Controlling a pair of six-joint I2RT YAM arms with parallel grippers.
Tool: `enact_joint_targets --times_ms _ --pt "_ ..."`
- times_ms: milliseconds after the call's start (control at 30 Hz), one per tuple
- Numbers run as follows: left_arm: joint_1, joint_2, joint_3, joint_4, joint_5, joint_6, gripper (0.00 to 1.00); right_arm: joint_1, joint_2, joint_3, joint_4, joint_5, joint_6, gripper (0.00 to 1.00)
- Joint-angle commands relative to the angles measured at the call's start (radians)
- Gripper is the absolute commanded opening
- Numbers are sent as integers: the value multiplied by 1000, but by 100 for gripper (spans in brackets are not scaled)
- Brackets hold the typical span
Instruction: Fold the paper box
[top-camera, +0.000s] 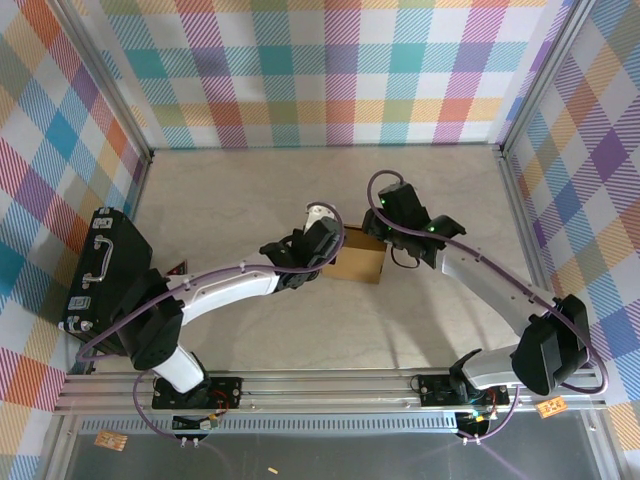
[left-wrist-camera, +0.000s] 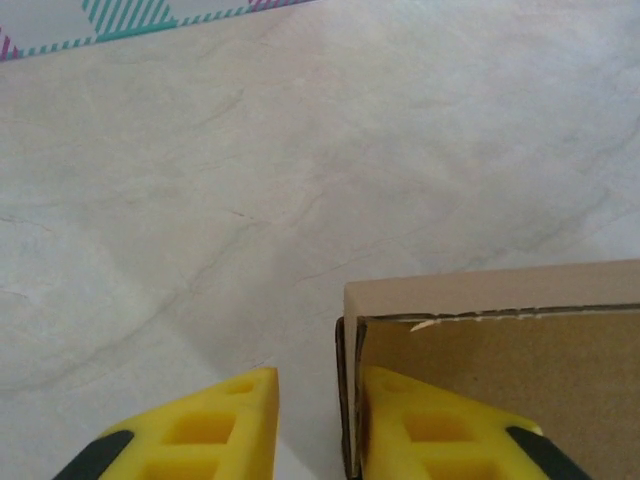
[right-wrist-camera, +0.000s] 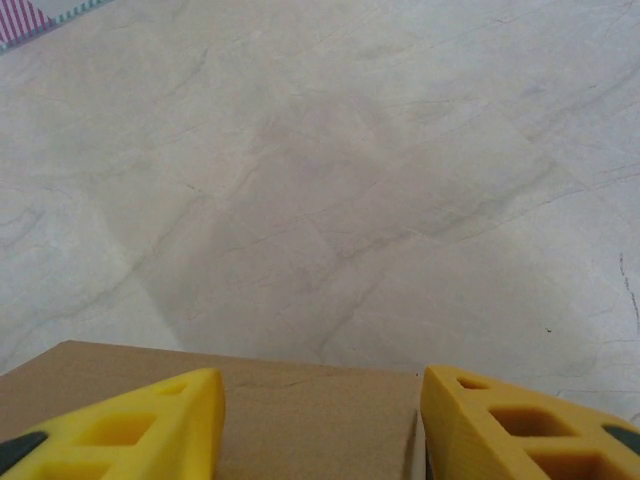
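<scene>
On the pale worktop (top-camera: 250, 200) the paper box (top-camera: 362, 262) looks half folded; left gripper (left-wrist-camera: 320, 380) and right gripper (right-wrist-camera: 320, 378) jaws are open, so next pinch a side.

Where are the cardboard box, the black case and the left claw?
paper box (top-camera: 362, 262): top external view, on its brown face.
black case (top-camera: 100, 275): top external view, on its lid.
left gripper (left-wrist-camera: 318, 400): left wrist view, midway between its yellow fingertips.
</scene>
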Motion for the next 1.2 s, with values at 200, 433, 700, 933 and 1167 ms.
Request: enact_joint_targets --times_ms 200,433,700,933,1167 --pt "-18 -162 -46 -74 36 -19 53 34 0 -74 -116 36 -20 51" --pt "24 -279 -61 -72 165 -121 64 44 18 -85 -104 42 -30 50" --pt "243 -162 -17 -56 552 -226 44 65 3 -102 -99 43 -39 49" --pt "248 -80 14 31 665 -247 65 71 -16 -101 -98 50 -42 49" --pt "276 -137 -67 133 587 -350 65 72 -19 -105 -98 56 -46 50"
